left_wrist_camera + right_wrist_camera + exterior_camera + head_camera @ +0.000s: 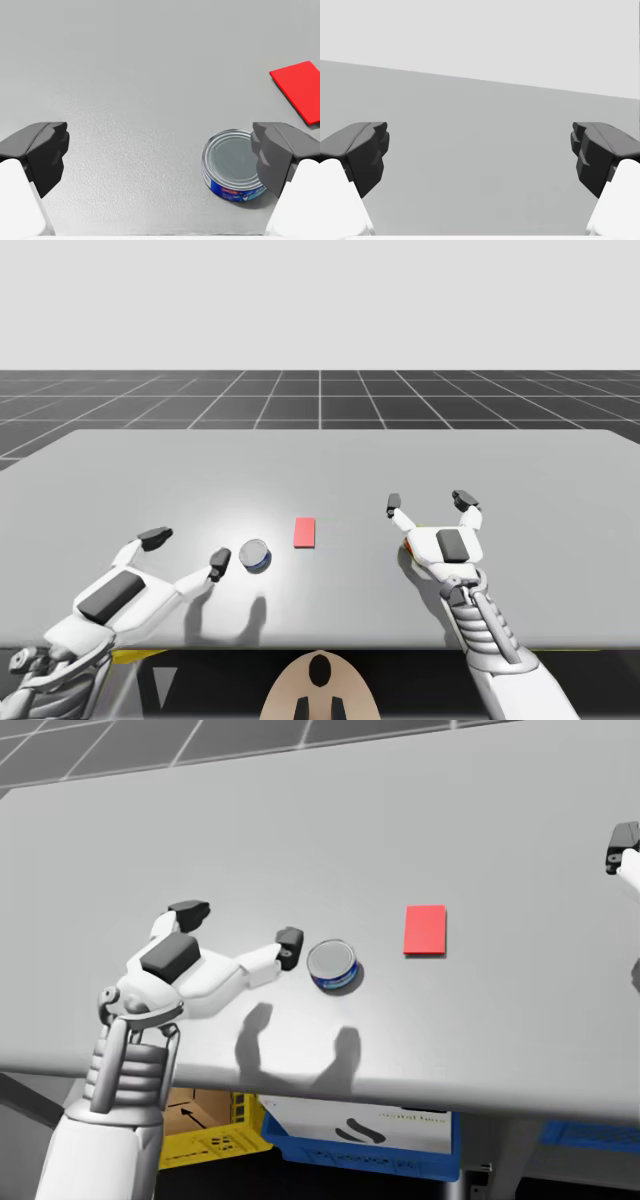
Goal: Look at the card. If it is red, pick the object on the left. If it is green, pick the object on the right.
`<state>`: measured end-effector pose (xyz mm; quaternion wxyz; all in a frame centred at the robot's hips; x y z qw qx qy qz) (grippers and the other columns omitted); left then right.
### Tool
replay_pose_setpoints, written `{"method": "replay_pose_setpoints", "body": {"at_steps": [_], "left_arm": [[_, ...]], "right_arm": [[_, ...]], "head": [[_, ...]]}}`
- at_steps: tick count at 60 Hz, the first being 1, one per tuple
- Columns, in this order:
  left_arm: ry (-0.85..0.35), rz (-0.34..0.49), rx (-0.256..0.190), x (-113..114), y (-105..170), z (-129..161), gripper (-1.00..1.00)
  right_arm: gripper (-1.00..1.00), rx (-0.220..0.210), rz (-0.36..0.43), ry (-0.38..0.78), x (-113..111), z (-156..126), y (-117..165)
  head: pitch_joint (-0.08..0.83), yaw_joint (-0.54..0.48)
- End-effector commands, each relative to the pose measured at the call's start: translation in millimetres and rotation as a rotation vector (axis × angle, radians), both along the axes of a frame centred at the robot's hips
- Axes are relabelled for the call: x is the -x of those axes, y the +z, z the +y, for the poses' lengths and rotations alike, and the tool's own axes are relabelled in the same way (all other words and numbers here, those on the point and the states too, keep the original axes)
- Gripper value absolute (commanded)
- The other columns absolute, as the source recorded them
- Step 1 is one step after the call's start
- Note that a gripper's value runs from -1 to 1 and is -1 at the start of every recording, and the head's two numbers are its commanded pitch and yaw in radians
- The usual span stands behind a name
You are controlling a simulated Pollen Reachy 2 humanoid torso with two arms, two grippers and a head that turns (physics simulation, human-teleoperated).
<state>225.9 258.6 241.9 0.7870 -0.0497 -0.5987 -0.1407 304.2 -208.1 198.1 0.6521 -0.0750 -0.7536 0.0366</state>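
Observation:
A red card lies flat near the table's middle. Left of it stands a short blue can with a silver lid. My left gripper is open, low over the table just left of the can. In the left wrist view the can sits right beside one fingertip, with the card beyond it. My right gripper is open over bare table. A small orange thing peeks from under the right hand, mostly hidden.
The grey table has wide bare room behind and beside the objects. Its front edge runs close to my arms. Below it stand a yellow crate and a blue crate.

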Motion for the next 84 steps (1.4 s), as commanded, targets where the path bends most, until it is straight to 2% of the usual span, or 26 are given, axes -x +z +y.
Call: {"method": "replay_pose_setpoints", "body": {"at_steps": [1, 15, 18, 30, 34, 36, 40, 47, 53, 70, 71, 72, 73, 74, 76, 84], "left_arm": [[-0.122, 0.100, 0.007, 24.3, -27.7, -11.2, -1.00], [-0.139, 0.172, -0.005, 8.6, -61.2, -24.9, -1.00], [-0.138, 0.188, 0.007, 1.5, -64.7, -27.1, -1.00], [-0.111, 0.203, -0.028, -24.1, -73.6, -35.9, -1.00], [-0.095, 0.217, -0.022, -31.1, -75.6, -37.4, -1.00], [-0.083, 0.210, -0.043, -35.5, -76.7, -38.9, -1.00], [-0.083, 0.208, -0.056, -41.5, -76.8, -41.6, -1.00], [-0.074, 0.230, -0.053, -53.4, -80.3, -48.3, -1.00], [-0.072, 0.261, -0.048, -59.2, -86.6, -51.8, -1.00], [-0.085, 0.295, -0.074, -61.4, -97.9, -58.2, -0.98], [-0.087, 0.296, -0.075, -61.1, -98.0, -58.4, -0.92], [-0.088, 0.292, -0.078, -60.4, -98.0, -58.3, -0.29], [-0.088, 0.292, -0.076, -60.1, -98.0, -58.4, 0.10], [-0.090, 0.291, -0.077, -59.6, -98.0, -58.6, 0.76], [-0.096, 0.289, -0.077, -57.2, -97.3, -59.1, 0.93], [-0.101, 0.282, -0.079, -53.2, -95.6, -60.4, 0.98]], "right_arm": [[-1.00, -0.024, 0.003, -0.001, 1.5, 6.2, -1.6], [-1.00, -0.023, -0.001, -0.002, 2.0, 5.9, -0.7], [-1.00, -0.022, -0.002, -0.002, 2.1, 5.9, -0.5], [-1.00, -0.019, -0.008, -0.003, 2.1, 5.3, 0.0], [-1.00, -0.019, -0.007, -0.003, 2.1, 5.3, -0.2], [-1.00, -0.018, -0.007, -0.003, 2.2, 5.3, -0.4], [-1.00, -0.017, -0.007, -0.003, 2.2, 5.0, -0.7], [-1.00, -0.018, -0.006, -0.003, 2.6, 4.6, -0.8], [-1.00, -0.018, -0.008, -0.003, 2.6, 4.2, -0.4], [-1.00, -0.020, -0.014, -0.003, 3.2, 4.0, 1.2], [-1.00, -0.020, -0.014, -0.003, 3.2, 4.0, 1.2], [-1.00, -0.021, -0.014, -0.003, 3.2, 4.0, 1.5], [-1.00, -0.021, -0.014, -0.003, 3.2, 4.0, 1.5], [-1.00, -0.022, -0.014, -0.003, 3.2, 3.9, 1.6], [-1.00, -0.023, -0.015, -0.004, 3.1, 3.9, 1.9], [-1.00, -0.024, -0.015, -0.004, 2.9, 3.8, 2.3]], "head": [[0.740, 0.28], [0.724, 0.28], [0.721, 0.28], [0.726, 0.28], [0.727, 0.28], [0.729, 0.28], [0.728, 0.28], [0.730, 0.28], [0.733, 0.28], [0.734, 0.27], [0.734, 0.27], [0.734, 0.27], [0.733, 0.27], [0.733, 0.27], [0.732, 0.27], [0.725, 0.27]]}}
